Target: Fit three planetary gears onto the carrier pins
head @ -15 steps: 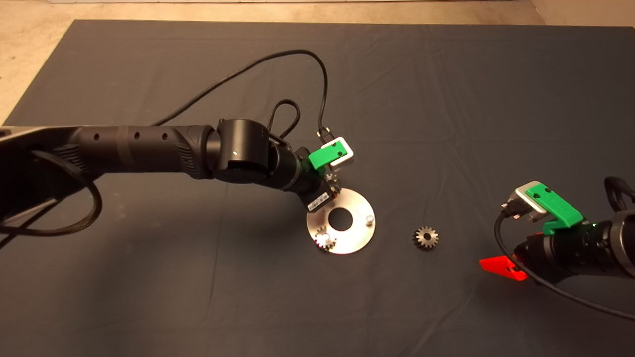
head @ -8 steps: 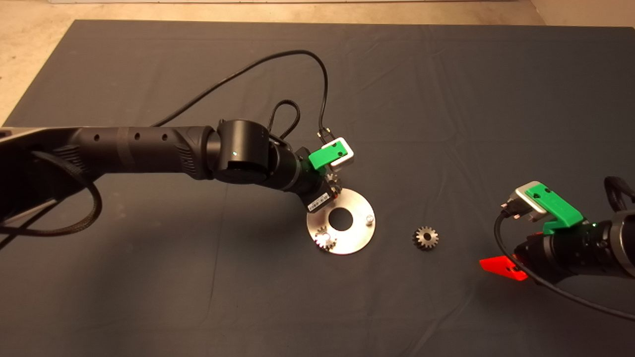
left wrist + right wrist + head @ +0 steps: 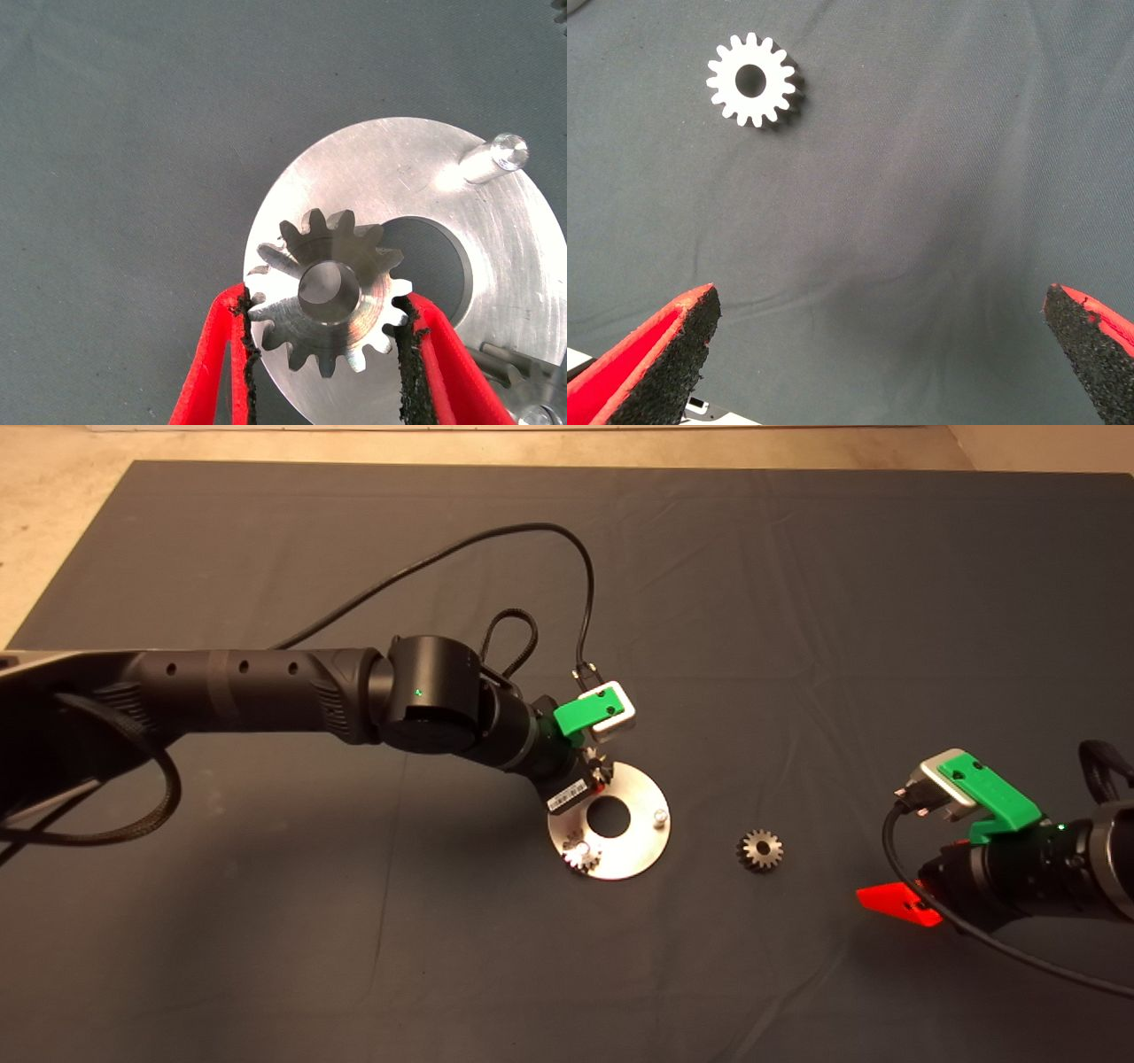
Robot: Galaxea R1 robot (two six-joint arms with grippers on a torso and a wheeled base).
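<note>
Shifted slightly since a second ago: left gripper now a touch nearer the plate's central hole, its cable arched slightly lower. Fingers closed on a planetary gear, held flat over the rim of the round plate, gear bore showing a pin end inside. Seated on another carrier pin at the plate's near edge, a second gear. Bare, the third pin. Lying on the mat well right of the plate, a third gear. Parked at lower right, right gripper, fingers spread wide, holding nothing.
</note>
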